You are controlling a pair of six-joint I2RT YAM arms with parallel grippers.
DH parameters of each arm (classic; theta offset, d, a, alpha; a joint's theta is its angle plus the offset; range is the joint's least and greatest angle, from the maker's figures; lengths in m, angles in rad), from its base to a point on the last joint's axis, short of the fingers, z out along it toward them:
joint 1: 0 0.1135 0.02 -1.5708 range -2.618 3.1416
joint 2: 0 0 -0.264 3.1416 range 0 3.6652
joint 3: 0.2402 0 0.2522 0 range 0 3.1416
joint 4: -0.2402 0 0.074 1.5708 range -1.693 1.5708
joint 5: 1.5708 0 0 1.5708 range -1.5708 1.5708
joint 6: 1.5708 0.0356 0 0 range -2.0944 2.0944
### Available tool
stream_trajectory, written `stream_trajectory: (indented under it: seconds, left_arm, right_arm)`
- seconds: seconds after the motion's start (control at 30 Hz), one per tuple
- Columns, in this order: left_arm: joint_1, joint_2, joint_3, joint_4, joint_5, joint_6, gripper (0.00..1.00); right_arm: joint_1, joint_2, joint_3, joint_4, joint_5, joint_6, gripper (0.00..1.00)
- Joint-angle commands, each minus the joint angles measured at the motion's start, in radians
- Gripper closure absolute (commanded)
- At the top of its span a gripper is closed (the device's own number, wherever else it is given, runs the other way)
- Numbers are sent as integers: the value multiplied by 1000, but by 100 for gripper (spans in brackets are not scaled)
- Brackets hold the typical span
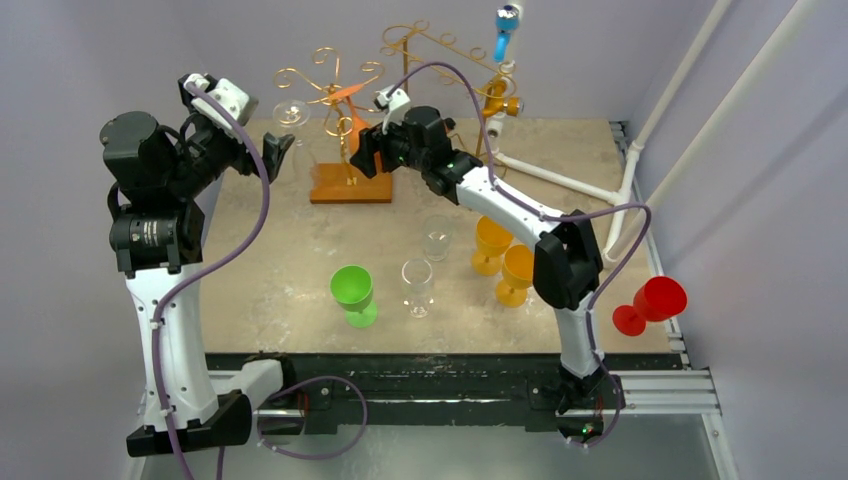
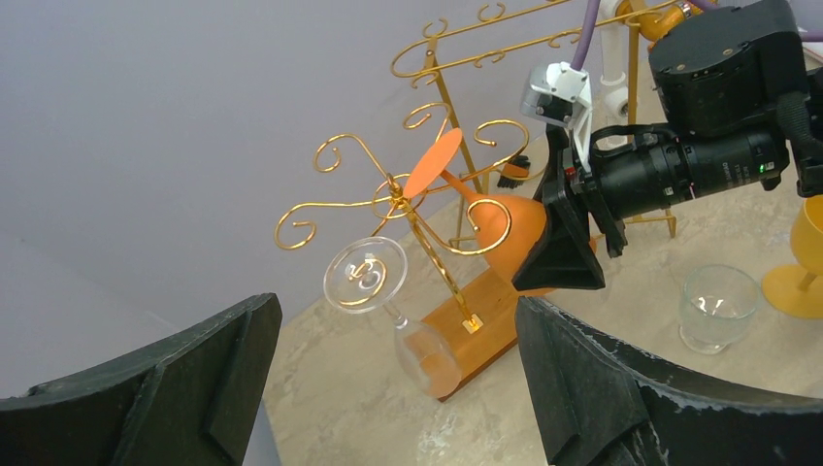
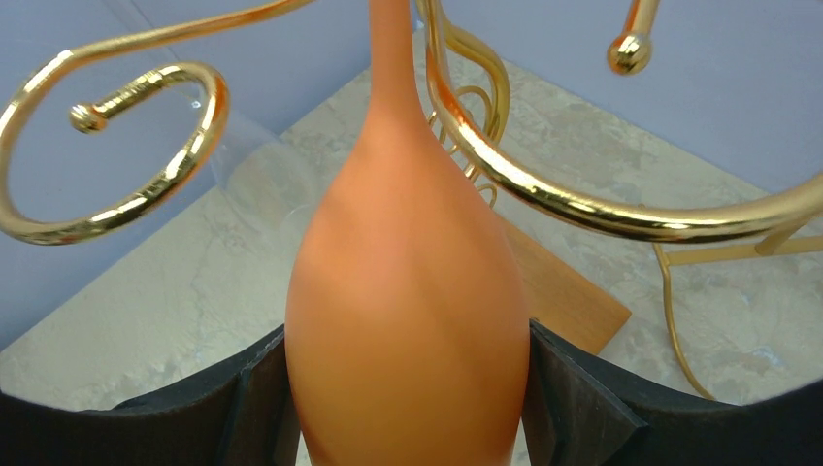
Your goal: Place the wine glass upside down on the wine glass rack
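Right gripper [image 3: 408, 398]: closed on the bowl of the orange wine glass [image 3: 408, 311]. The glass is inverted and tilted, its stem rising among the gold curls of the wine glass rack [image 1: 350, 185], its foot above them.
Left gripper [image 1: 276, 155]: jaws wide apart, holding nothing, beside the rack.
Clear wine glass [image 2: 427, 357]: hangs upside down on the rack.
Table [image 1: 260, 290]: green goblet [image 1: 352, 290], two yellow goblets [image 1: 492, 243].

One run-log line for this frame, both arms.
right gripper: shut on orange wine glass, inverted, stem among rack arms | left gripper: open, empty, near rack | clear glass: hung inverted
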Motion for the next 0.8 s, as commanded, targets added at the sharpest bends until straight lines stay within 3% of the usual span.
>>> stream_trajectory:
  seconds: [0.0,0.3,0.77]
  left_arm:
    - [-4,-9,1,29,8,1,0]
    - [-3,-3,-4,44,10,-15,0]
    - [-3,-7,-14,43,-1,-5,0]
  right_arm:
    - [2,-9,46,49,-41,3,96]
    - [49,-38,-12,79,-47,-69,99]
    - [58,-113,-154,201,-42,-45,100]
